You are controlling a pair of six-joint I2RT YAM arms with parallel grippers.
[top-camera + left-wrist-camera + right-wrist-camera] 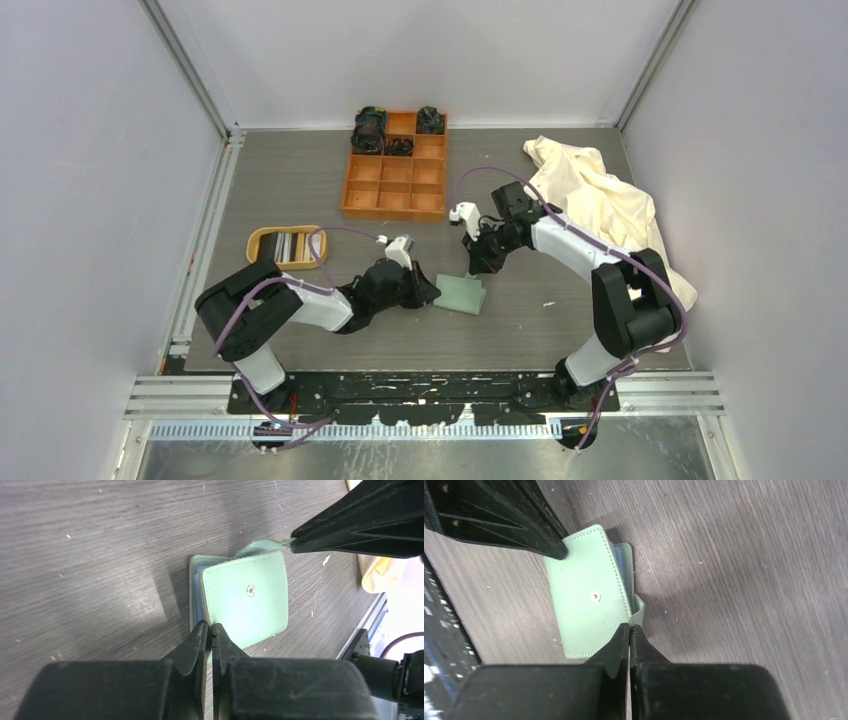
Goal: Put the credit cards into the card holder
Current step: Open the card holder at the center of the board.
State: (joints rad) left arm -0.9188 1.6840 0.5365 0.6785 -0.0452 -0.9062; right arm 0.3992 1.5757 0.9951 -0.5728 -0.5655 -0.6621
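Left wrist view, centre: card holder [245,600]; left gripper [210,630] & right gripper [294,541] pinched adjoining edges, prob. to open it.

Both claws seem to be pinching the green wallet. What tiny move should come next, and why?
Probably lift the right gripper to peel the flap open: it is shut on the strap tab, the left gripper grips the adjoining edge, and the wallet lies folded shut.
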